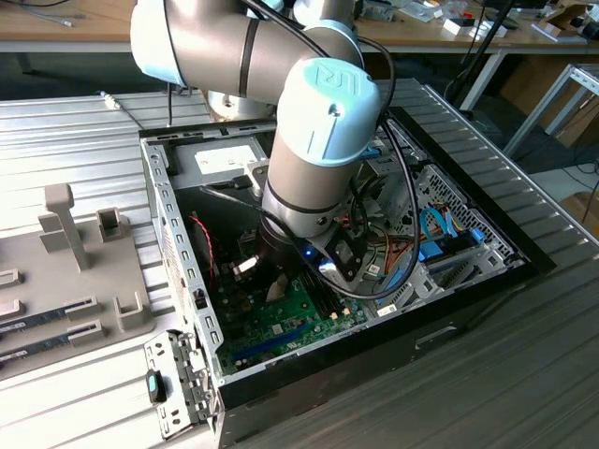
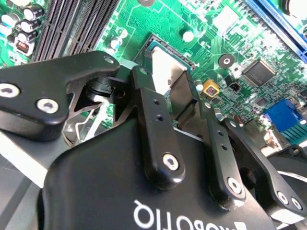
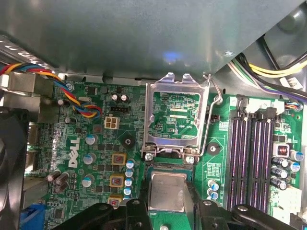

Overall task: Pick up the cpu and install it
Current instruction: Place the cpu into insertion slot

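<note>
The cpu (image 3: 167, 191) is a small square chip with a plain silver top, held between the black fingers (image 2: 148, 108) of my gripper (image 2: 165, 81). It lies level over the motherboard's socket (image 3: 169, 166), at or just above it; I cannot tell whether it touches. The chip (image 2: 166, 72) shows as a bright plate between the pads in the second wrist view. The socket's metal load frame (image 3: 177, 115) stands flipped open beside it, with its wire lever (image 3: 214, 96) raised. In the exterior view my gripper (image 1: 271, 281) is down inside the open computer case (image 1: 168, 201).
Dark memory slots (image 3: 252, 158) run beside the socket. A black fan (image 3: 9, 158) and coloured cables (image 3: 48, 81) lie on the other side. The grey case wall (image 3: 144, 33) stands close behind the frame. A grey fixture tray (image 1: 65, 271) sits at the exterior view's left.
</note>
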Robot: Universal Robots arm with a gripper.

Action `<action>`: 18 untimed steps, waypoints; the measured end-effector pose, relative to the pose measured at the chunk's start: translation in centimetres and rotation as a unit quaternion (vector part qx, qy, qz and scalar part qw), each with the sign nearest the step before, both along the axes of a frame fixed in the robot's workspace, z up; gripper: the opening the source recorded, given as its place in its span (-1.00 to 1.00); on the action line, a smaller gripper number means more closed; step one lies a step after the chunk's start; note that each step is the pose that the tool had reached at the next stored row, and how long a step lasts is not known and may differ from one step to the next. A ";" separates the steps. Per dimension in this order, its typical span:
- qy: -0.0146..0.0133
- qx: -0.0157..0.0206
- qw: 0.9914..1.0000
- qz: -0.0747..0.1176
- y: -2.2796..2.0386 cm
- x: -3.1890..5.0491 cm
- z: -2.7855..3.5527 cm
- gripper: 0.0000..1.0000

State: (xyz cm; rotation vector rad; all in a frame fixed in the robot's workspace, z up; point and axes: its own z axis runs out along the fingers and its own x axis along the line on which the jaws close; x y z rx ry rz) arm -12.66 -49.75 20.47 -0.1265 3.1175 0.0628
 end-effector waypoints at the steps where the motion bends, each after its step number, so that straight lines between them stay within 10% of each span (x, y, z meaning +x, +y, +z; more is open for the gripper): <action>1: 0.000 0.000 1.000 0.000 0.00 0.02 0.00 -0.19; 9: 0.000 0.000 1.000 0.003 -0.02 0.23 -0.01 -0.19; 18: 0.000 0.009 1.000 -0.006 0.01 0.04 -0.03 -0.19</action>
